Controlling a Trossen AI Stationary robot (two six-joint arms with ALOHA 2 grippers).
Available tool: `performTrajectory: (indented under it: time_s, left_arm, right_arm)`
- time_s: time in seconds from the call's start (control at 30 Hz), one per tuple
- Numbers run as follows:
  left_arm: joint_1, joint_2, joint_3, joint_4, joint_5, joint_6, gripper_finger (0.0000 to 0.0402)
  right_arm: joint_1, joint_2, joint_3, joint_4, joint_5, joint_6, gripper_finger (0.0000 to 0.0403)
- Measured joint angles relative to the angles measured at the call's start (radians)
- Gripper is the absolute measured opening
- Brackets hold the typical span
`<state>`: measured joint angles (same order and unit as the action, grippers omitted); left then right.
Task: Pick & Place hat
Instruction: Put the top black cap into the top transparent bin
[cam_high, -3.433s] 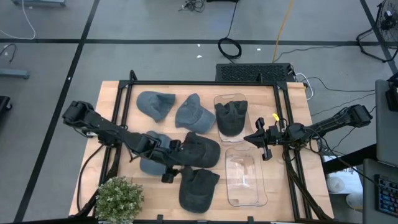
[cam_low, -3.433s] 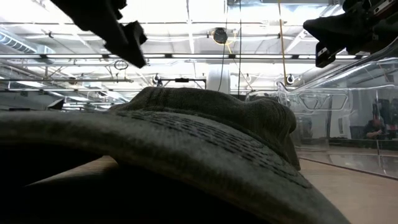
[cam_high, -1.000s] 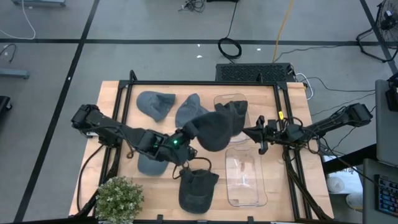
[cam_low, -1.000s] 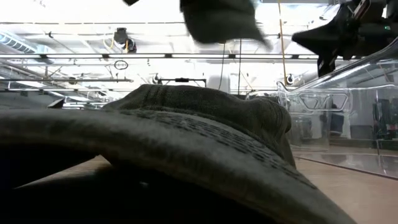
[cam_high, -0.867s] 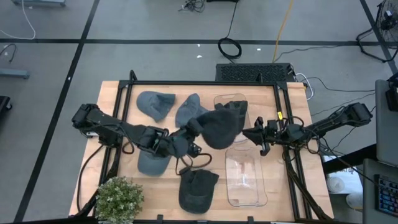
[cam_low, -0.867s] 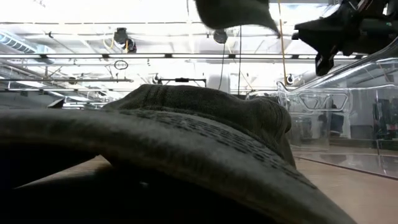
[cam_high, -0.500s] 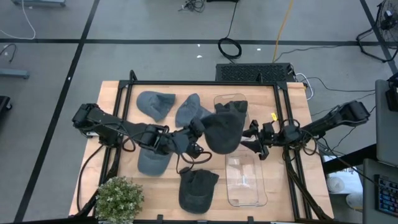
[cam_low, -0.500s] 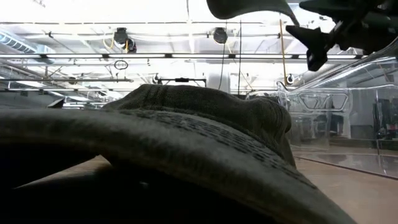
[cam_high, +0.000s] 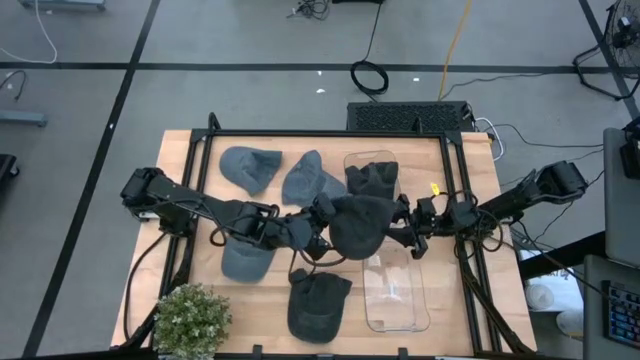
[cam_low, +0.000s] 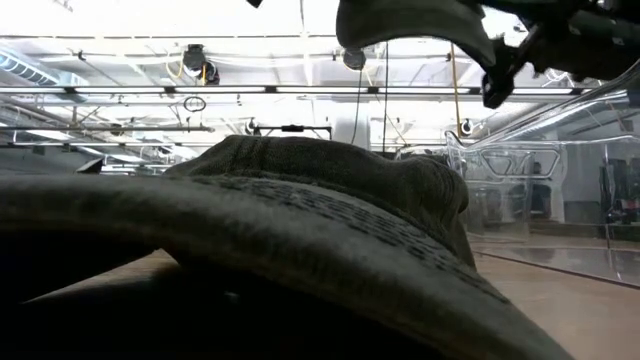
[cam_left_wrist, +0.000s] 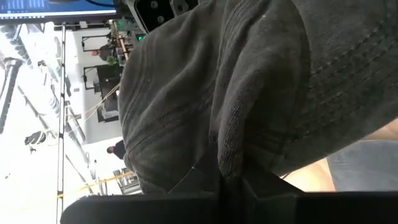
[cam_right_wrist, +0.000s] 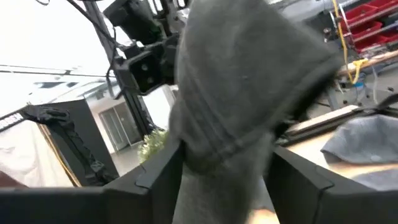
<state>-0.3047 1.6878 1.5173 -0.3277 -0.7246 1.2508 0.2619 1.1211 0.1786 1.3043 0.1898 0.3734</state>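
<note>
A dark grey hat hangs in the air over the middle of the table, and my left gripper is shut on its left side. My right gripper stands open at the hat's right side. In the right wrist view the hat hangs down between its two spread fingers. The low view shows the hat high up, with the right gripper beside it. My left gripper pinches a bunched fold of the hat's cloth between its two fingers, at the hat's left side. The fingers come in roughly level from the table's left. The hat is lifted clear of the table and sags beyond the fingers. Whether my right gripper's fingers touch the hat, I cannot tell.
Other hats lie on the table: two grey ones at the far side, one under the left arm, a dark one near the front. One clear container holds a dark hat; another is in front. A plant stands front left.
My left gripper has carried the hat toward the table's right edge and a little toward the far edge, up to the right gripper. My right gripper has moved toward the table's left, to the hat, and has opened; the hat's right side now hangs between its fingers.
</note>
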Motion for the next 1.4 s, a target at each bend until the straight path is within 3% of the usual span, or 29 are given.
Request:
performTrajectory:
  time_s: [0.17,0.3,0.4,0.6,0.67,0.83,0.97,1.1,1.27,1.4]
  left_arm:
    - [0.004,0.000,0.000,0.012,0.003,-0.017,0.0013]
    - [0.004,0.000,0.000,0.010,0.003,-0.038,0.0006]
    - [0.004,0.000,0.000,0.018,0.011,-0.163,0.0019]
    - [-0.016,-0.015,0.001,-0.005,0.033,-0.490,0.0090]
    - [-0.019,-0.034,0.002,-0.060,0.112,-0.564,0.0107]
    - [0.004,-0.095,0.001,-0.249,0.439,-0.677,0.0132]
    - [0.035,-0.152,-0.001,-0.294,0.624,-0.739,0.0139]
    - [0.063,-0.206,-0.034,-0.290,0.769,-0.726,0.0140]
    - [0.095,-0.279,-0.123,-0.260,0.912,-0.692,0.0140]
    - [0.120,-0.345,-0.235,-0.163,0.968,-0.721,0.0141]
  right_arm:
    - [0.000,0.054,0.046,-0.003,-0.143,-0.007,0.0157]
    - [0.000,0.069,0.064,0.001,-0.182,-0.071,0.0091]
    - [0.000,0.065,0.065,0.010,-0.221,-0.114,0.0022]
    - [0.014,0.043,0.064,0.008,-0.216,-0.123,0.0009]
    - [0.006,0.019,0.064,-0.009,-0.218,-0.122,0.0008]
    - [-0.086,-0.118,0.064,-0.093,-0.219,-0.073,0.0007]
    - [-0.213,-0.255,0.091,-0.299,-0.245,0.000,0.0006]
    - [-0.358,-0.360,0.208,-0.659,-0.354,0.036,0.0006]
    - [-0.509,-0.362,0.460,-1.247,-0.437,-0.038,0.0006]
    - [-0.597,-0.331,0.538,-1.436,-0.595,-0.121,0.0006]
